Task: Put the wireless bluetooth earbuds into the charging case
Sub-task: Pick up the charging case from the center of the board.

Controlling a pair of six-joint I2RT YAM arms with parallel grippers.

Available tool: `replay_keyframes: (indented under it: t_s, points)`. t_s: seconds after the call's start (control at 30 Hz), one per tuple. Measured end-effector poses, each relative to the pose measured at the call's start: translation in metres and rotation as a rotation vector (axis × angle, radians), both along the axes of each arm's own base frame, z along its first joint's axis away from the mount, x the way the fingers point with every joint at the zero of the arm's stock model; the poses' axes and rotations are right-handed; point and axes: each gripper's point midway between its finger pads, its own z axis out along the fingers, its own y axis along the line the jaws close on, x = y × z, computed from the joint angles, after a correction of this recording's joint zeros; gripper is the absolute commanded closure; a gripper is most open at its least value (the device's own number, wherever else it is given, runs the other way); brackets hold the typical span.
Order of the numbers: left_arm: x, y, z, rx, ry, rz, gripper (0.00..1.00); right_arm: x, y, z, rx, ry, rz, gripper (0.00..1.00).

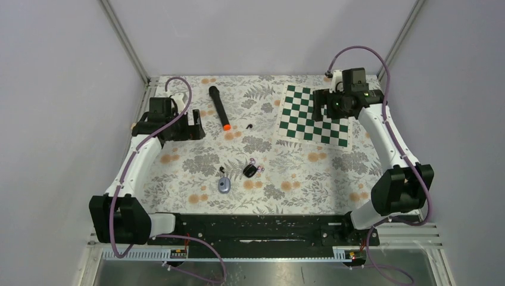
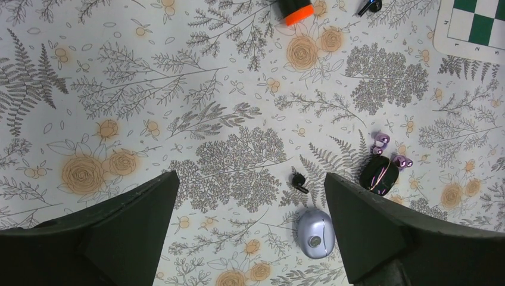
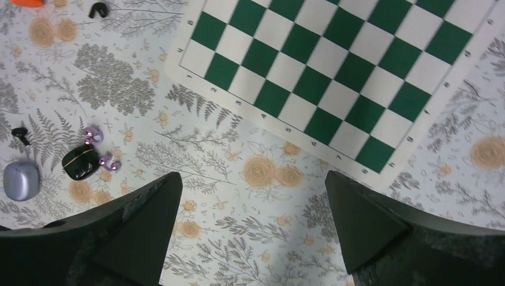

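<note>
Two lilac earbuds (image 2: 381, 140) lie just beside the shut black case (image 2: 379, 174).

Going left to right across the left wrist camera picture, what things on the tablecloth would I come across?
Black earbud → black charging case → chessboard. Left out, since they overlap those sideways: lilac case, purple earbuds, orange-tipped microphone.

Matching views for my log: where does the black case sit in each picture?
Top external: the black case lies mid-table, just left of centre.
Left wrist: black case right of centre, in the lower half.
Right wrist: black case near the left edge, below the middle.
Shared landmark: the lilac case, lying close by in all three.
</note>
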Motion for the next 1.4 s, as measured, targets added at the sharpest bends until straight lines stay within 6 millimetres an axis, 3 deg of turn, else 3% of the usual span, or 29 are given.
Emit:
replay_keyframes:
  t_s: [0.1, 0.33, 0.47, 0.63, 0.7, 0.93, 1.07, 1.23, 1.4]
  points:
    - [-0.004, 0.001, -0.002, -0.006, 0.004, 0.001, 0.04, 0.003, 0.019, 0.001, 0.020, -0.008, 0.073, 0.00]
    - [-0.011, -0.010, 0.000, -0.086, 0.016, -0.057, 0.04, 0.001, 0.067, 0.031, 0.161, -0.094, 0.377, 0.06]
    - [-0.018, -0.016, 0.002, -0.141, 0.039, -0.089, 0.04, -0.008, 0.098, 0.030, 0.202, -0.125, 0.587, 0.13]
    - [-0.020, -0.003, 0.010, -0.173, 0.042, -0.004, 0.08, -0.032, 0.150, 0.005, 0.150, -0.122, 0.944, 0.16]
    - [-0.017, 0.008, 0.015, -0.209, 0.050, 0.075, 0.09, -0.048, 0.177, -0.009, 0.066, -0.160, 1.167, 0.17]
    - [-0.013, 0.018, 0.013, -0.326, 0.079, 0.235, 0.10, -0.082, 0.207, -0.036, -0.170, -0.272, 1.579, 0.21]
    - [-0.016, 0.018, 0.017, -0.355, 0.070, 0.266, 0.09, -0.094, 0.225, -0.058, -0.208, -0.275, 1.724, 0.23]
    - [-0.026, 0.026, 0.024, -0.363, 0.025, 0.304, 0.10, -0.103, 0.240, -0.101, -0.233, -0.230, 1.872, 0.23]
    - [-0.036, 0.033, 0.008, -0.384, 0.048, 0.361, 0.11, -0.107, 0.252, -0.127, -0.253, -0.199, 1.954, 0.24]
